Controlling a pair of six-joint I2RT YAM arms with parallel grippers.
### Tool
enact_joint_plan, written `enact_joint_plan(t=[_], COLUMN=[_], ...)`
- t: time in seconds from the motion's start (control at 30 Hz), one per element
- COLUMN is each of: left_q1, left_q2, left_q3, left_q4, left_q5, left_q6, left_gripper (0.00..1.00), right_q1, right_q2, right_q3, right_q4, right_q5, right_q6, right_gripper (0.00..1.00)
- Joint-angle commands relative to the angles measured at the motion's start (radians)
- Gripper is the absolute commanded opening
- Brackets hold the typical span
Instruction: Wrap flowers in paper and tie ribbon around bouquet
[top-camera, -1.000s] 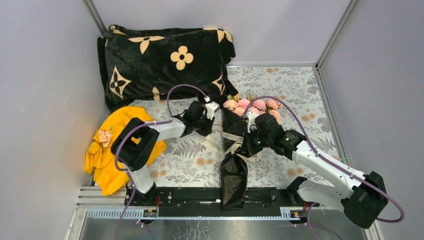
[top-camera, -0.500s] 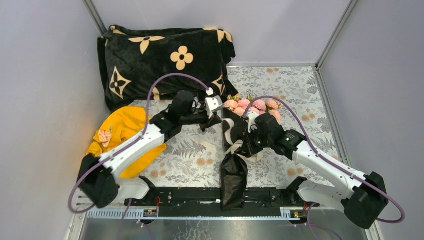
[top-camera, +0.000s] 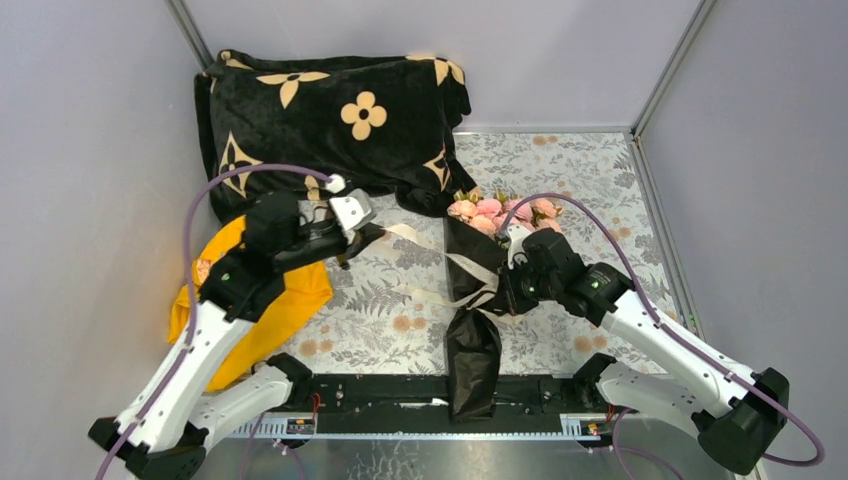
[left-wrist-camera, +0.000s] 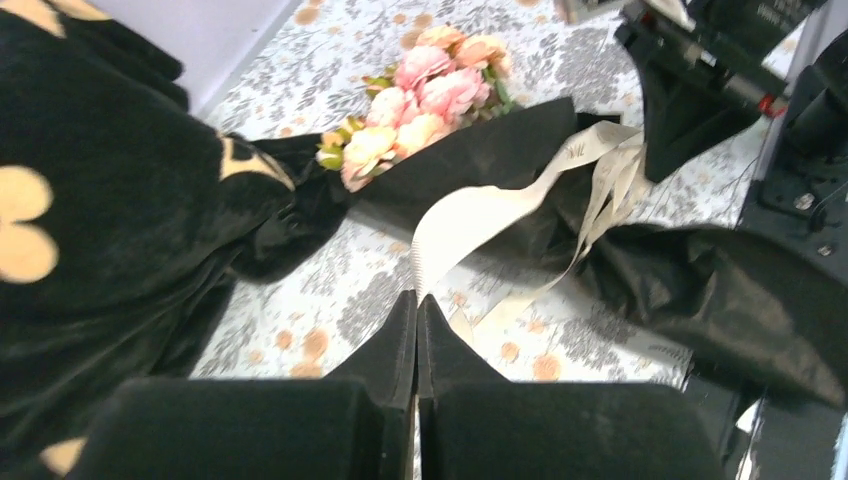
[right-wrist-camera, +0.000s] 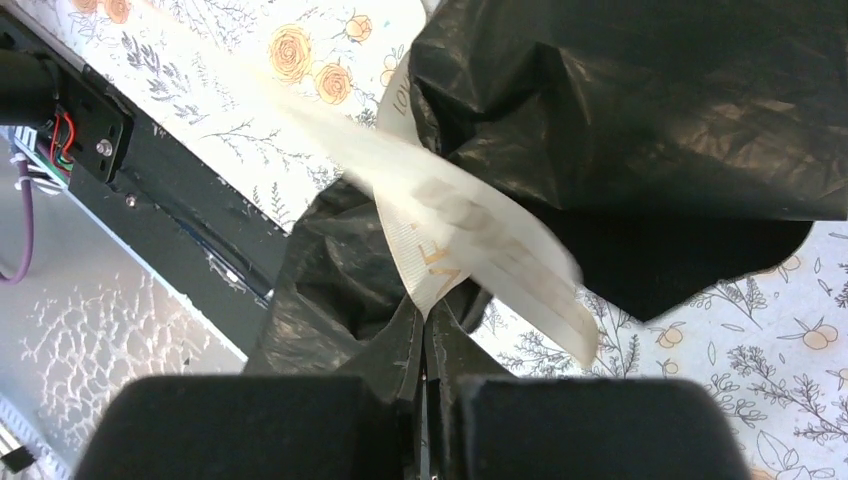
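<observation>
1. The bouquet (top-camera: 470, 345) lies on the floral-printed surface (top-camera: 590, 170) between the two arms. Its pink flowers (top-camera: 500, 210) are at the far end, just beside a corner of the black blanket (top-camera: 330, 110).
2. The crinkled black paper (right-wrist-camera: 640, 110) pinches in to a waist partway down. Its near end lies across the black rail (top-camera: 380, 390) at the surface's near edge.
3. The cream ribbon (left-wrist-camera: 470, 215) crosses the paper at that waist, and one flat length runs off to the left above the surface.
4. The left hand (left-wrist-camera: 416, 305) has its fingers pressed together on the end of that length, well apart from the bouquet.
5. The right hand (right-wrist-camera: 423, 315) sits against the bouquet's right side at the waist. Its fingers are pressed together on another part of the ribbon, right next to the paper.
6. A yellow cloth (top-camera: 290, 295) lies on the left, partly under the left arm.
</observation>
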Motion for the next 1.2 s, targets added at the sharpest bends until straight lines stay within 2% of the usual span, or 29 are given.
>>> enact_joint_plan(t=[0.0, 0.07, 0.23, 0.37, 0.47, 0.63, 0.7, 0.77, 0.83, 0.9, 1.03, 1.17], left_q1=[0.019, 0.020, 0.020, 0.020, 0.020, -0.009, -0.118, -0.341, -0.602, -0.761, -0.837, -0.886], left_q2=[-0.151, -0.223, -0.285, -0.286, -0.257, -0.171, -0.119, -0.055, 0.032, 0.131, 0.302, 0.444], left_q3=[-0.037, -0.095, -0.143, -0.093, -0.048, -0.087, -0.094, -0.073, -0.031, 0.035, 0.104, 0.114], left_q4=[-0.202, -0.256, -0.326, -0.410, -0.549, -0.541, -0.416, -0.268, -0.163, -0.096, 0.093, 0.284], left_q5=[-0.106, -0.127, -0.208, -0.030, 0.115, 0.321, 0.288, 0.093, -0.096, -0.145, -0.091, -0.116], left_q6=[0.143, 0.197, 0.167, 0.252, 0.371, 0.324, 0.212, 0.111, 0.079, 0.073, 0.052, 0.076], left_gripper=[0.00, 0.00, 0.00, 0.00, 0.00, 0.00, 0.00, 0.00, 0.00, 0.00, 0.00, 0.00], right_q1=[0.000, 0.000, 0.000, 0.001, 0.000, -0.002, -0.001, -0.001, -0.002, -0.002, -0.001, -0.004], right_q2=[-0.028, -0.020, 0.023, 0.078, 0.126, 0.225, 0.257, 0.277, 0.288, 0.294, 0.312, 0.344], right_q3=[0.063, 0.061, 0.066, 0.091, 0.110, 0.161, 0.172, 0.171, 0.169, 0.172, 0.171, 0.178], right_q4=[-0.027, -0.023, -0.002, 0.004, 0.024, 0.023, 0.022, 0.032, 0.045, 0.059, 0.101, 0.102], right_q5=[-0.029, -0.043, -0.059, -0.034, -0.016, 0.031, 0.033, 0.033, 0.034, 0.030, -0.009, -0.015], right_q6=[0.011, 0.012, -0.007, -0.003, 0.018, 0.065, 0.079, 0.095, 0.107, 0.114, 0.117, 0.097], right_gripper=[0.00, 0.00, 0.00, 0.00, 0.00, 0.00, 0.00, 0.00, 0.00, 0.00, 0.00, 0.00])
